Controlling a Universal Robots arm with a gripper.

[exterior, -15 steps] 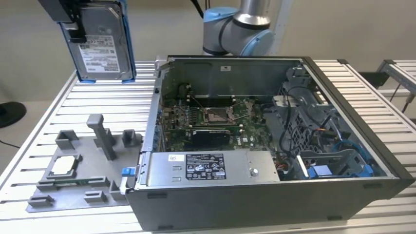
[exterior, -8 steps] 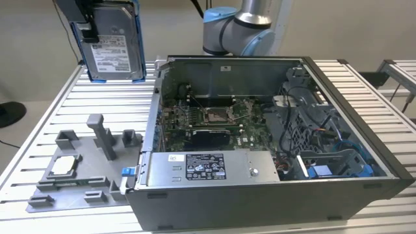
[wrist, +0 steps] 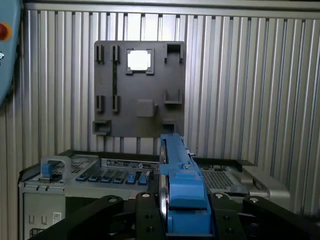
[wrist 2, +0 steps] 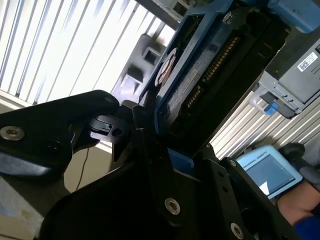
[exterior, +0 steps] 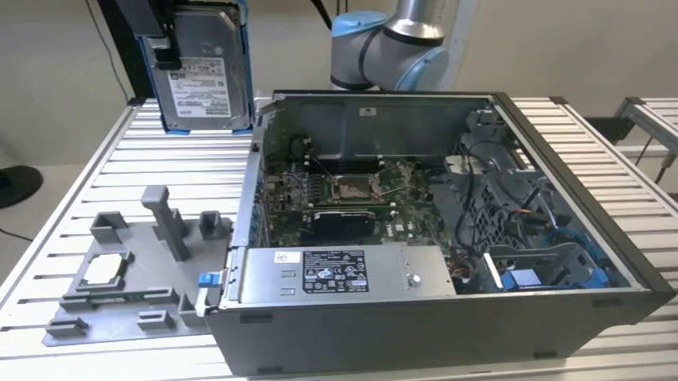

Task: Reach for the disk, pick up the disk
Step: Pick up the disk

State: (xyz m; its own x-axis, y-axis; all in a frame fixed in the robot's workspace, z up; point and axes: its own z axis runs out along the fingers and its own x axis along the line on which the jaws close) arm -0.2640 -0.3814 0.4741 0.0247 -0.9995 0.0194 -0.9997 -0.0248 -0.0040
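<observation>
You've got the disk [exterior: 202, 75] clamped upright between the jaws of the gripper [wrist: 182, 220], well above the slatted worktop [exterior: 75, 198], beside the open computer case [exterior: 424, 337] on the exterior view's left.

Print unreadable on disk [exterior: 202, 79] label, grey box [exterior: 333, 271] label.

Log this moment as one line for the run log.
gripper: shut on disk | disk: upright, in air, clear of table | nearby: open computer case
</observation>
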